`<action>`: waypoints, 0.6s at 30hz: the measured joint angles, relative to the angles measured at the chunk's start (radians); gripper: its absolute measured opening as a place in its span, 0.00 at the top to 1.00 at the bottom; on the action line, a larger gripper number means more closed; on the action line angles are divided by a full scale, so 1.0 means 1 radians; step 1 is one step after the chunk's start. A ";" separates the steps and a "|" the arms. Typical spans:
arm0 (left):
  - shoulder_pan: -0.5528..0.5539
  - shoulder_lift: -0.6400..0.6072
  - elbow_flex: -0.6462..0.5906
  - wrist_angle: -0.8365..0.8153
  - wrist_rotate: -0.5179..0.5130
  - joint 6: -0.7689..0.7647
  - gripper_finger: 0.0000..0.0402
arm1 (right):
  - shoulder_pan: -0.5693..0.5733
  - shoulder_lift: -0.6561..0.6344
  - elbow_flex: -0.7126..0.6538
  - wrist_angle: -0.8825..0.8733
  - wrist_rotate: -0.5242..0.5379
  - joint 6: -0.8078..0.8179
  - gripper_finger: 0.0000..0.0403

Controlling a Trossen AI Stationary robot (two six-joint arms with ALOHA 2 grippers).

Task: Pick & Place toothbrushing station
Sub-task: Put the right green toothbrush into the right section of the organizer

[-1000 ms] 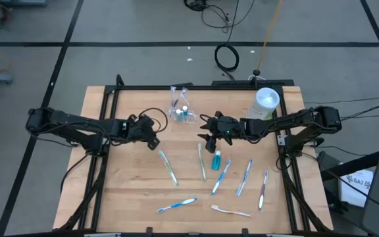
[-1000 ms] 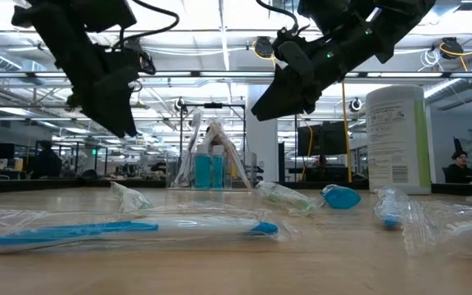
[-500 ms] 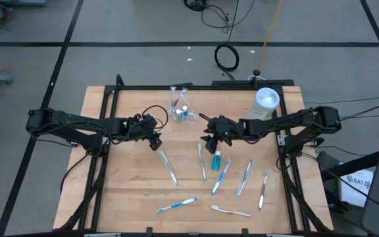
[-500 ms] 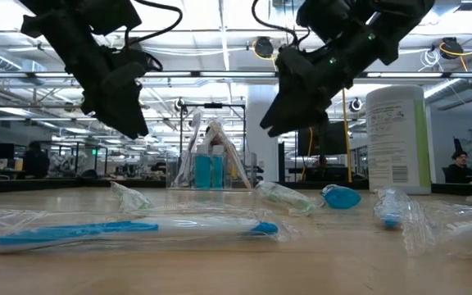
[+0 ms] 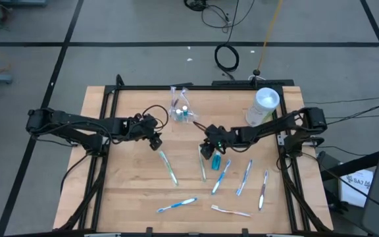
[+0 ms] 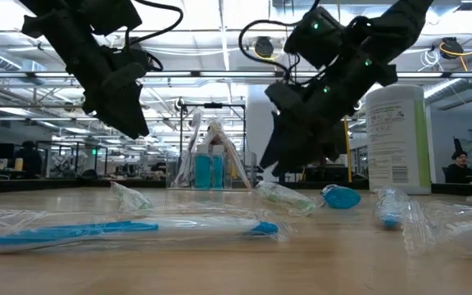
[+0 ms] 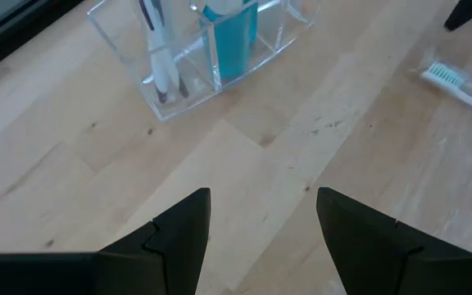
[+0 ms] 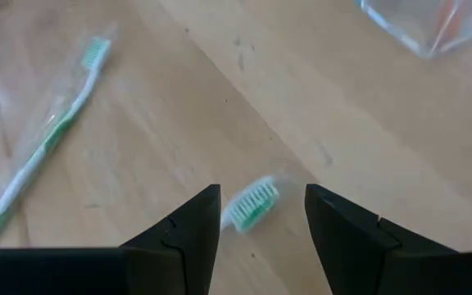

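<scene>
A clear plastic holder [image 5: 181, 108] stands at the table's far middle with toothbrushes and a teal tube upright in it [image 7: 229, 33]. Several wrapped toothbrushes lie flat on the wood, among them one [image 5: 168, 166] and another [image 5: 202, 163]. A teal tube [image 5: 216, 162] lies beside them. My right gripper [image 5: 206, 150] hangs open just above the second brush's head [image 8: 252, 205], a finger on either side, touching nothing. My left gripper [image 5: 156, 138] hovers open to the holder's near left, over bare wood [image 7: 260, 197].
A tall white canister [image 5: 265, 105] stands at the far right. More toothbrushes lie toward the near edge [image 5: 176, 205] and near right [image 5: 245, 178] [image 5: 263, 189]. A black frame [image 5: 110, 92] rims the table. Bare wood lies at the near left.
My right gripper has come down toward the table and a little toward its near edge, rolling about its own axis, and now hangs low over the toothbrush head. Its fingers stay open. My left gripper has tipped slightly in place.
</scene>
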 joint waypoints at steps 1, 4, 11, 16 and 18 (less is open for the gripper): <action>0.000 0.000 0.000 0.000 0.000 0.000 0.42 | 0.003 0.013 0.000 -0.002 -0.001 0.021 0.57; 0.000 0.000 0.000 0.000 0.000 0.000 0.42 | 0.016 0.053 0.000 0.007 -0.002 0.056 0.57; 0.000 0.000 0.000 0.000 0.000 -0.001 0.42 | 0.035 0.129 0.002 0.093 -0.017 0.121 0.57; 0.000 0.000 0.000 0.002 0.001 -0.002 0.42 | 0.040 0.143 0.002 0.141 -0.020 0.107 0.57; 0.000 0.000 0.000 0.003 0.001 -0.002 0.42 | 0.040 0.144 0.001 0.156 -0.023 0.079 0.57</action>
